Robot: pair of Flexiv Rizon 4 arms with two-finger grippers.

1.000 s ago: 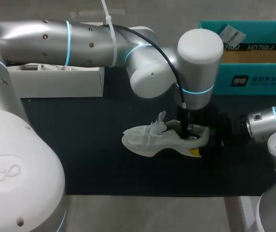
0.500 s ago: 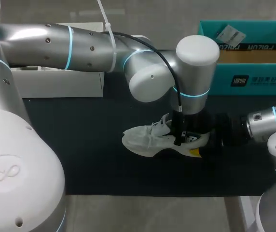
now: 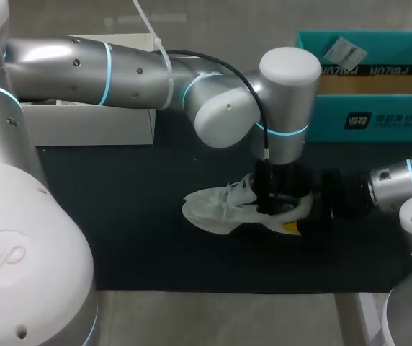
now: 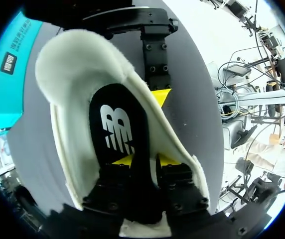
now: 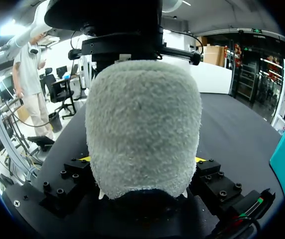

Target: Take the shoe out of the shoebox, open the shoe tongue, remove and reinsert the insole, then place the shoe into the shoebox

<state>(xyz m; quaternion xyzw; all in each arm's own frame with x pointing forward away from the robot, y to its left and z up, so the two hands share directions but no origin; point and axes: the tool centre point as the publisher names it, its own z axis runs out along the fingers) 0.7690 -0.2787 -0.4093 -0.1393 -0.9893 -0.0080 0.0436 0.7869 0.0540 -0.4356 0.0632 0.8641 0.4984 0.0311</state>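
Insole (image 4: 117, 124): black, inside the white shoe (image 3: 224, 210), nipped between the left jaws.
Shoe: lay on the worktop (image 3: 119, 238), heel clamped by the right jaws.
Change: left jaws had sunk into the opening.
Meaning: insole removal likely about to begin.

This is a robotics lab. 2 silver arms with blue rings, the left arm (image 3: 83, 65) and the right arm (image 3: 400, 180), hang over a black-topped table (image 3: 134, 238), where a teal shoebox (image 3: 379, 119) and 1 white shoe (image 3: 213, 209) sit.
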